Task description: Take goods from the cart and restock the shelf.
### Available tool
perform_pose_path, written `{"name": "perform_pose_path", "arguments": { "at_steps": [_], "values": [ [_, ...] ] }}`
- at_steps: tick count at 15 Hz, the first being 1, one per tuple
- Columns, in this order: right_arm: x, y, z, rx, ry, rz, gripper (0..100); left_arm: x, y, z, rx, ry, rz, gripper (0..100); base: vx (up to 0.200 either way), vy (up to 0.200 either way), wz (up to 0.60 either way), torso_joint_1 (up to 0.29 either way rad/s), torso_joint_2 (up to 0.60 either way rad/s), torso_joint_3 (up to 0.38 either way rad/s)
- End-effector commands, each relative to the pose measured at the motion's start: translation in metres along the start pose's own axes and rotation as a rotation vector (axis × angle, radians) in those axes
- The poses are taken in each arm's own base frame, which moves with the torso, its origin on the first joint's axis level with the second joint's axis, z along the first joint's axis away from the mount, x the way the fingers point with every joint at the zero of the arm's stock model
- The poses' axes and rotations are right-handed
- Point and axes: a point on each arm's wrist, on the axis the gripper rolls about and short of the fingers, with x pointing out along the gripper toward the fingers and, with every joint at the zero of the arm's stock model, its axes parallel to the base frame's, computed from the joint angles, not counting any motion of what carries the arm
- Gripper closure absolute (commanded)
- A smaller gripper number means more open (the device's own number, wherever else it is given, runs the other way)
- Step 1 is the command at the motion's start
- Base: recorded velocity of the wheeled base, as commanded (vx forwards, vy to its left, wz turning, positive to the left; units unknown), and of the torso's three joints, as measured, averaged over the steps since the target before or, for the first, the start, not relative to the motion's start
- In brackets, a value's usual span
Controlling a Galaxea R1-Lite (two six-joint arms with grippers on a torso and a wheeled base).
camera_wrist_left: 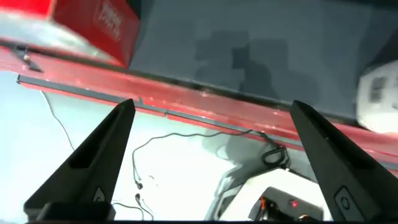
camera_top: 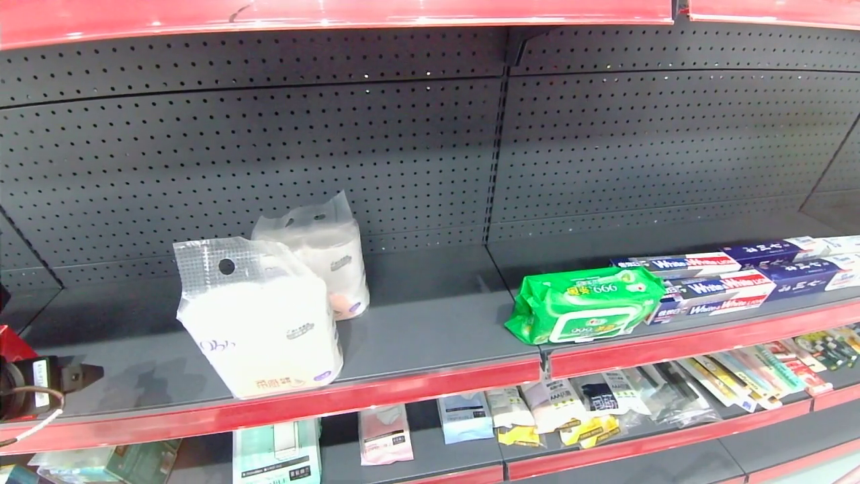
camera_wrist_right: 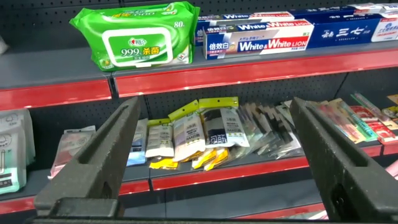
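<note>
On the grey shelf (camera_top: 430,323), toward its left end, you have a front tissue pack (camera_top: 259,323) standing upright at the red front lip. A rear tissue pack (camera_top: 322,259) stands just behind it, touching or nearly so. Well to the right, past the shelf's joint, a green wet wipes pack (camera_top: 584,302) stands on its long edge near the lip. Toothpaste boxes (camera_top: 719,282) are stacked flat just beside it on the right, their near ends against it. Your left gripper (camera_wrist_left: 212,104) hangs in front of the shelf's left end, fingers (camera_wrist_left: 93,168) spread wide with nothing between them. Through the gap you see the red lip, and a red box (camera_wrist_left: 93,28) on the shelf. Your right gripper (camera_wrist_right: 216,101) is likewise wide apart and empty, facing the lower shelf (camera_wrist_right: 230,176) and its small packets (camera_wrist_right: 199,134), below the wipes.
</note>
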Motion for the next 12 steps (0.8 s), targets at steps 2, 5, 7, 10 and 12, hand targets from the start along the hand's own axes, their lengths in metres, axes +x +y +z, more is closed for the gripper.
{"name": "perform_pose_path", "arguments": {
  "at_steps": [2, 5, 7, 10, 12],
  "values": [
    [0.0, 0.0, 0.0, 0.0, -0.001, 0.0, 0, 0.038, -0.007, 0.001, 0.031, 0.078, -0.025, 0, 0.0, 0.0, 0.0, 0.0, 0.0, 0.0],
    [0.0, 0.0, 0.0, 0.0, 0.0, 0.0, 0, 0.057, -0.019, 0.003, 0.059, 0.089, -0.056, 0, 0.0, 0.0, 0.0, 0.0, 0.0, 0.0],
    [0.0, 0.0, 0.0, 0.001, 0.0, 0.0, 0, 0.068, -0.026, 0.009, 0.072, 0.053, -0.072, 0, 0.0, 0.0, 0.0, 0.0, 0.0, 0.0],
    [0.0, 0.0, 0.0, 0.0, 0.0, 0.0, 0, 0.078, -0.037, 0.016, 0.099, 0.042, -0.101, 0, 0.0, 0.0, 0.0, 0.0, 0.0, 0.0],
    [0.0, 0.0, 0.0, 0.0, 0.0, 0.0, 0, 0.085, -0.045, 0.021, 0.114, 0.022, -0.117, 0, 0.0, 0.0, 0.0, 0.0, 0.0, 0.0]
  ]
}}
